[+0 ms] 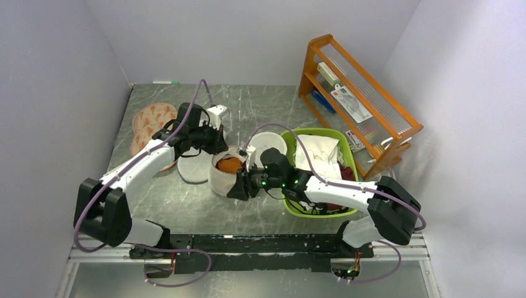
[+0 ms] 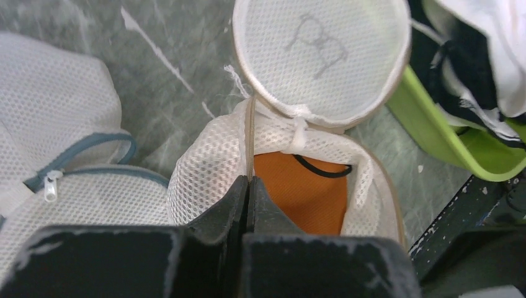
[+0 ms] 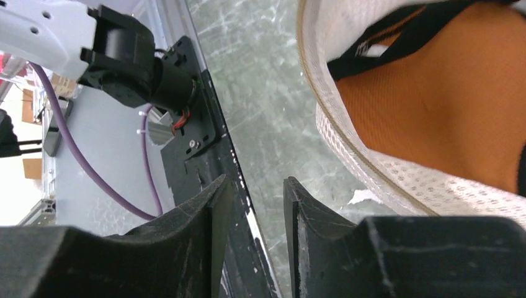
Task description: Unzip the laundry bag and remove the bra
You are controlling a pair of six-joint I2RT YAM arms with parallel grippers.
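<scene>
Laundry bag (image 1: 219, 180) is parked in the middle of the bench (image 1: 186, 208), unzipped, rim pinched in the left claw (image 2: 248, 189) – best held steady. The right claw (image 3: 256, 189), slightly apart and empty, should be slid onto the bra (image 2: 298, 198) inside.

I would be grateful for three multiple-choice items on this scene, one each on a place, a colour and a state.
1. Where does the green basket sit relative to the laundry bag?
A) on the robot's right of it
B) on the robot's left of it
C) on top of it

2. The bra cup showing inside the bag is:
A) blue
B) orange
C) white

3. The left gripper has its jaws:
A) wide open
B) shut on the basket
C) shut on the bag's mesh rim

Answers:
1 A, the top view shows it right of the bag.
2 B, the left wrist view shows orange fabric.
3 C, the jaws meet with the rim pinched between them.
</scene>
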